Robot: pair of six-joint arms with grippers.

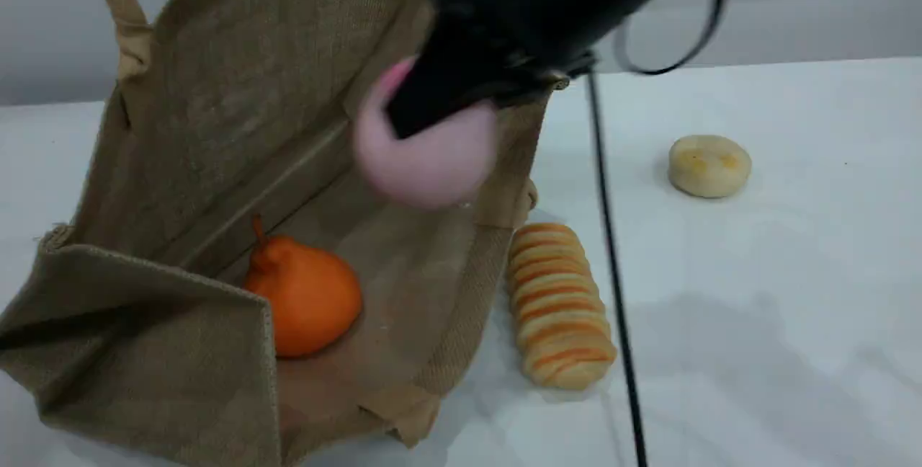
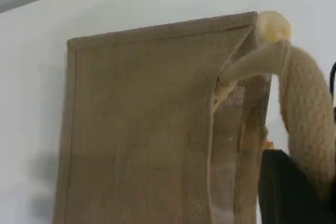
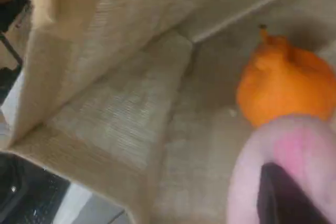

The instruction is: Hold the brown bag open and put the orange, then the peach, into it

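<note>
Peach (image 1: 432, 157): held in the clenched jaws of the right gripper (image 1: 439, 103) above the open mouth of the brown bag (image 1: 216, 128) – blurred in the scene view, so motion is judged likely.
Orange (image 1: 306, 294): already lying inside the bag, on its lower wall, toward the near left.
Left gripper (image 2: 294, 192): jaws closed on the bag's handle (image 2: 307, 119), by which the mouth is held up and open.
Risk of a miss: if the peach is released near the right rim, it could be bounced off the hem and rolled onto the worktop (image 1: 756, 308) beside the striped bread loaf (image 1: 558, 305).
Risk of collapse: if the handle slips, the upper wall could be dropped over the opening.
Risk of knock-out: the orange could be struck by the falling peach and nudged toward the near edge.
Hidden: the right jaws' tips are covered by dark housing – the contact on the peach cannot be made out.
Cut off: the bag's top handle and the left arm in the scene view.
Bystander: a pale-yellow disc (image 1: 709, 164) lies well apart, far right.
</note>
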